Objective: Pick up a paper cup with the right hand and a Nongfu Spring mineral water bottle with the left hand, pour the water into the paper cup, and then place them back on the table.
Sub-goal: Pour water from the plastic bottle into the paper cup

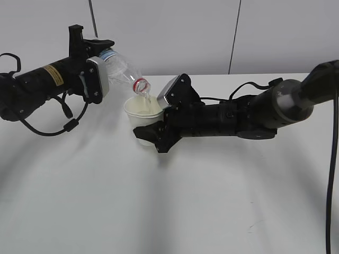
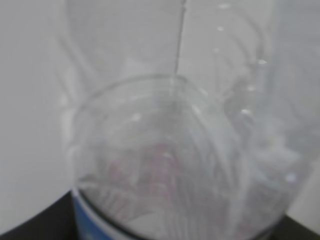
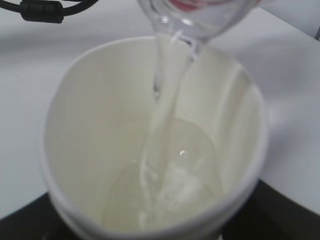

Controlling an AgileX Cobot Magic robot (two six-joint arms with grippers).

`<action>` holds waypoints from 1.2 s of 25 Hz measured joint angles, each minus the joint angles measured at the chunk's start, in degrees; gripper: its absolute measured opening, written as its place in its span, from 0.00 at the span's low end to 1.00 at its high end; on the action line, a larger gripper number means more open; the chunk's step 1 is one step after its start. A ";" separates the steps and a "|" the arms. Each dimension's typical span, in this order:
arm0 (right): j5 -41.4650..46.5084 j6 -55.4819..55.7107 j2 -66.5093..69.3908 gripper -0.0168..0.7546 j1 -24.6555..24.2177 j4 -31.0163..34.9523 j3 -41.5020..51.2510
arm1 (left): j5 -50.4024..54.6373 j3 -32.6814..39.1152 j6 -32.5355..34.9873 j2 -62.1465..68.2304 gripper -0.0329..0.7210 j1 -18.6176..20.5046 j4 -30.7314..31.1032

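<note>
My left gripper (image 1: 100, 50) is shut on the clear water bottle (image 1: 123, 69) and holds it tilted, mouth down to the right, its red neck ring just above the cup. Water runs from the mouth into the cream-white paper cup (image 1: 142, 114). My right gripper (image 1: 151, 133) is shut on the cup and holds it upright just above the white table (image 1: 212, 201). In the right wrist view the cup (image 3: 90, 130) fills the frame, water streams from the bottle mouth (image 3: 195, 15) and pools at the bottom. In the left wrist view the clear bottle (image 2: 170, 150) fills the frame and hides most of the jaws.
The left arm's black cable (image 1: 50, 129) loops down below the arm at the left. The right arm's cable (image 1: 333, 159) hangs at the far right edge. A grey wall stands behind the table's far edge.
</note>
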 joint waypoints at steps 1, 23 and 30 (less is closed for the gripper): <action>0.00 0.00 0.00 0.61 0.00 0.00 0.00 | 0.00 0.00 0.00 0.00 0.56 0.00 0.00; 0.10 0.00 0.00 0.61 0.00 0.00 0.00 | 0.00 0.00 0.04 0.00 0.56 0.00 0.00; 0.10 -1.13 0.00 0.61 0.00 3.44 0.00 | 0.00 0.00 -3.24 -0.57 0.56 0.00 0.00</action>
